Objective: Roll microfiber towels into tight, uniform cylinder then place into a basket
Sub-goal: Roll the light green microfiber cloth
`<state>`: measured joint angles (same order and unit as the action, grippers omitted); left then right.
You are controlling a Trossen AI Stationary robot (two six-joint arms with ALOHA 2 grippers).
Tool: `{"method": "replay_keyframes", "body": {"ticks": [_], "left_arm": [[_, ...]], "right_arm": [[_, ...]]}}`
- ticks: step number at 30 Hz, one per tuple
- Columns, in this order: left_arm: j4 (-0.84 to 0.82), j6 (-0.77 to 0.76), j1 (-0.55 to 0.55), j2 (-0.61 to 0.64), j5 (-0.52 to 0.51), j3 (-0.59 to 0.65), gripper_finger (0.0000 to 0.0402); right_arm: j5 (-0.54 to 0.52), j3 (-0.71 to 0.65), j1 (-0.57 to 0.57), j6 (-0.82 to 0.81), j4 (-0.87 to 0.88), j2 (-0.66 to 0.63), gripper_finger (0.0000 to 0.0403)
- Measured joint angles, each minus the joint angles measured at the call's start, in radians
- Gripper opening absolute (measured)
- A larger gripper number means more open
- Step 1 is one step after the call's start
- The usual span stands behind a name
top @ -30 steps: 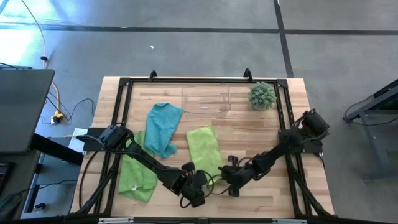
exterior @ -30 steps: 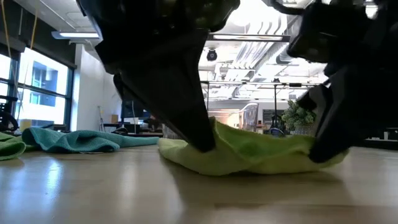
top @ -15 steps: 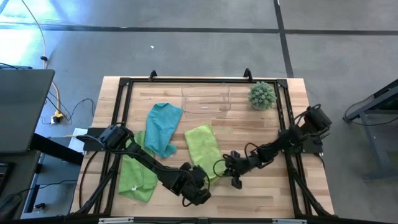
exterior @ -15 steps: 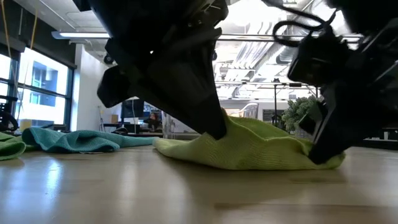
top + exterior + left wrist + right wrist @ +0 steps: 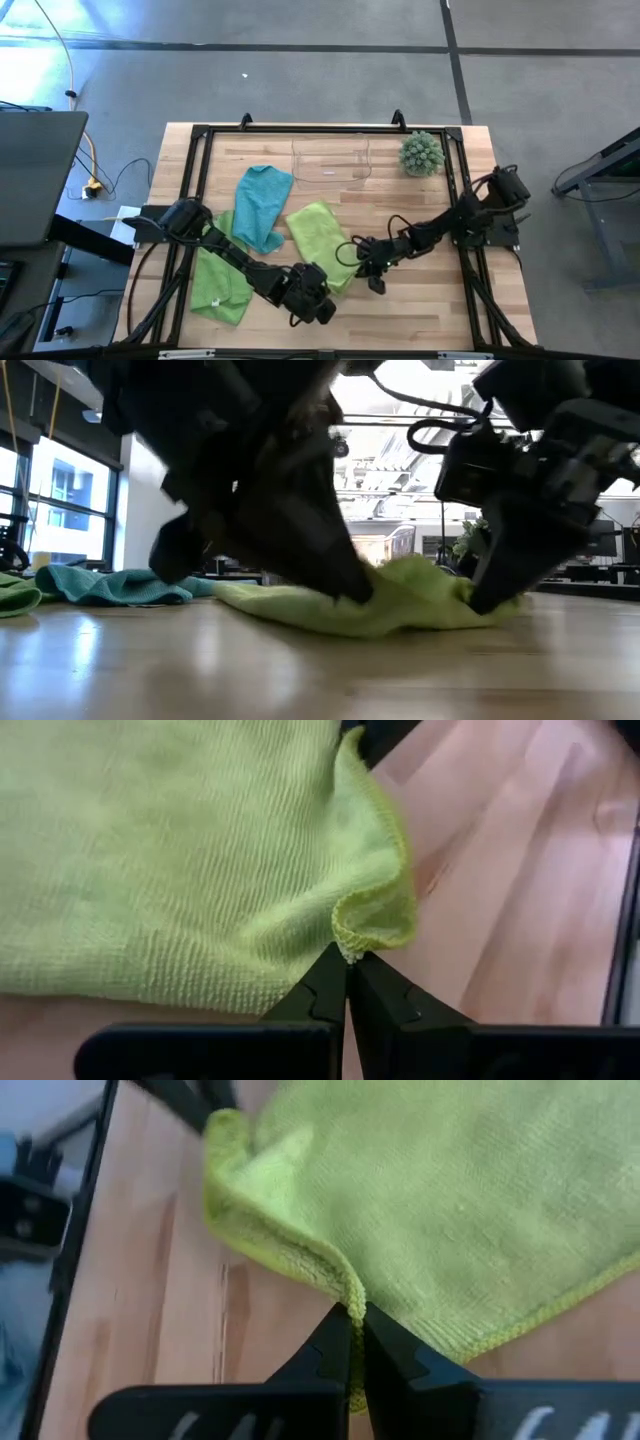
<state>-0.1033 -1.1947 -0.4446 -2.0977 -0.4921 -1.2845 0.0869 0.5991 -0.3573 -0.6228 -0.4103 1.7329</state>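
A lime green microfiber towel (image 5: pixel 318 238) lies mid-table with its near edge raised off the wood (image 5: pixel 400 595). My left gripper (image 5: pixel 322 284) and my right gripper (image 5: pixel 364 264) are both shut on that near edge, left and right of each other. A teal towel (image 5: pixel 262 205) lies flat farther left. A second lime towel (image 5: pixel 222 282) lies flat at the near left, partly under my left arm. The clear basket (image 5: pixel 330 160) stands on its base at the far middle. My left gripper pinches the towel's stitched hem at a curled-up near corner (image 5: pixel 352 942) between its two fingertips, slanting down from the near side. The corner is lifted a little and the rest lies on the table. My right gripper pinches the hemmed near edge (image 5: pixel 352 1306) at its fingertips, slanting down from the table's right. The cloth folds up into a ridge at the hold (image 5: pixel 300 1255), slack, and the rest rests on the wood.
A round spiky green plant ball (image 5: pixel 421 153) sits at the far right, next to the basket. A black frame (image 5: pixel 200 135) runs around the tabletop. Bare wood (image 5: pixel 420 290) lies at the near right.
My right gripper has carried the towel's near edge slightly toward the far edge; the left one has barely moved. My left gripper has rolled about its own line. The towel has slid a little leftward, and its near part now humps up lower between the grippers.
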Motion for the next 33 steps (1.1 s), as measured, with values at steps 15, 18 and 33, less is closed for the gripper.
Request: {"method": "replay_keyframes", "body": {"ticks": [15,18,33], "left_arm": [[-0.006,-0.075,-0.021,0.088,-0.054,0.139,0.0001],[-0.014,-0.095,-0.021,0.088,-0.087,0.139,0.0001],[-0.069,-0.191,-0.027,0.088,-0.129,0.139,0.0000]], "right_arm": [[0.050,0.035,0.093,0.075,-0.005,0.000,0.0001],[0.083,0.083,0.108,0.138,0.058,-0.001,0.0001],[0.087,0.162,0.161,0.309,0.268,0.001,0.0001]]}}
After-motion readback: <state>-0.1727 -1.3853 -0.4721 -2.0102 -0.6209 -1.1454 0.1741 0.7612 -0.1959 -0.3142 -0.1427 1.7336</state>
